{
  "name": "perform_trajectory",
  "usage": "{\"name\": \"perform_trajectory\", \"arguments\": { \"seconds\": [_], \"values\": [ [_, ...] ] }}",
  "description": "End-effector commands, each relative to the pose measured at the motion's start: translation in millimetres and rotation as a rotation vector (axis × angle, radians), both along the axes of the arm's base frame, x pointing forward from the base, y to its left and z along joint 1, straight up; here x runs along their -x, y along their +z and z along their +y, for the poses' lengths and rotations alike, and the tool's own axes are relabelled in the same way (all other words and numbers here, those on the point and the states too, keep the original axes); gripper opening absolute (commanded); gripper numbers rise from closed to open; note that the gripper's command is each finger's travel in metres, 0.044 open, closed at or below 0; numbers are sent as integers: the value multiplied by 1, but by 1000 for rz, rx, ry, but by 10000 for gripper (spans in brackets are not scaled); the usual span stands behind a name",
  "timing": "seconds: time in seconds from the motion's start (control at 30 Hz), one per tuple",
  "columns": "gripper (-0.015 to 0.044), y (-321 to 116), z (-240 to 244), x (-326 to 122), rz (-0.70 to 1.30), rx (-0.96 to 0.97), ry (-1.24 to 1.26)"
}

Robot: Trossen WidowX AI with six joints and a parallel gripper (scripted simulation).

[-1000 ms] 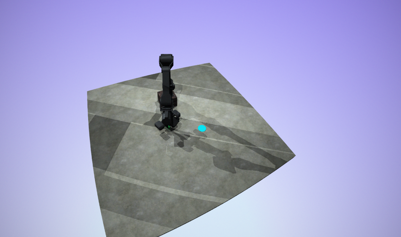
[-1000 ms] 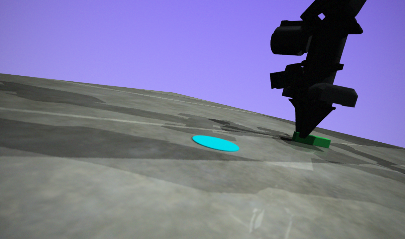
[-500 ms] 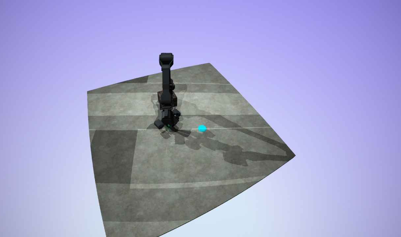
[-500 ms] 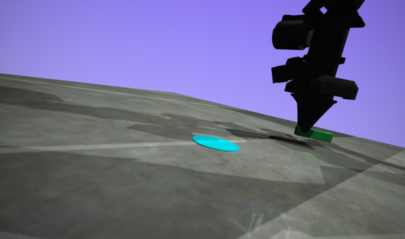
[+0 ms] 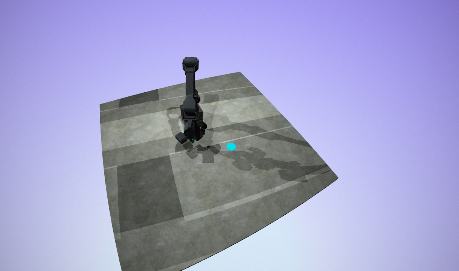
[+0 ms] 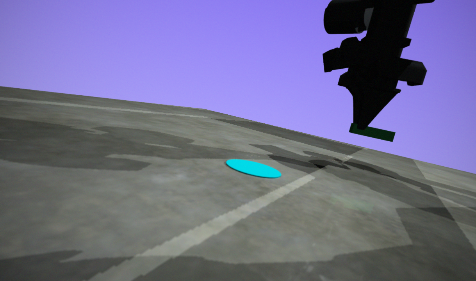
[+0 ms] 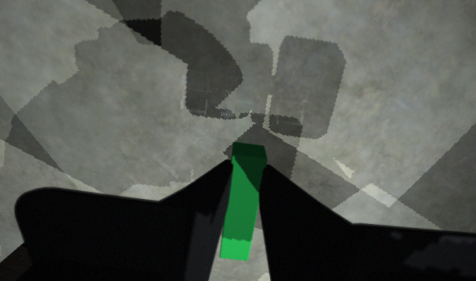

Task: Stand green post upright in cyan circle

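Note:
The green post (image 6: 379, 133) (image 7: 243, 211) is held near one end between the fingertips of my gripper (image 6: 362, 127) (image 7: 246, 170). My gripper is shut on it. The post is roughly level, not upright, and hangs above the floor, with its longer part sticking out to the right in the exterior view. In the top view only bits of the post (image 5: 192, 140) show under the arm. The cyan circle (image 5: 231, 146) (image 6: 253, 168) is a flat disc on the floor, to the right of the gripper in the top view and to its lower left in the exterior view. It is not in the wrist view.
The patterned grey floor (image 5: 217, 188) (image 6: 183, 216) ends in open edges on all sides in the top view. The arm (image 5: 189, 84) reaches over its dark reddish base block (image 5: 200, 114). Dark shadows of the arm lie across the floor beside and beyond the circle.

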State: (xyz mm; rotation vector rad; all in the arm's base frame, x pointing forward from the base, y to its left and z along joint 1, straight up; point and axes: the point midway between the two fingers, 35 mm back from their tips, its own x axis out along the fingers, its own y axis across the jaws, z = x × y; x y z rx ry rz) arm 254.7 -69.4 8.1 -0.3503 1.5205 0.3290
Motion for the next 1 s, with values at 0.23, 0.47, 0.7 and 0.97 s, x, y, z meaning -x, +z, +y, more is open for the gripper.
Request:
{"name": "perform_trajectory", "arguments": {
  "seconds": [0.23, 0.47, 0.7, 0.97],
  "values": [
    [23, 34, 0, 0, -3, 4, 20],
    [23, 54, 2, 4, 3, 3, 38],
    [23, 63, 3, 6, 5, 2, 47],
    [23, 66, 17, -7, 5, 2, 117]
  ]
}}
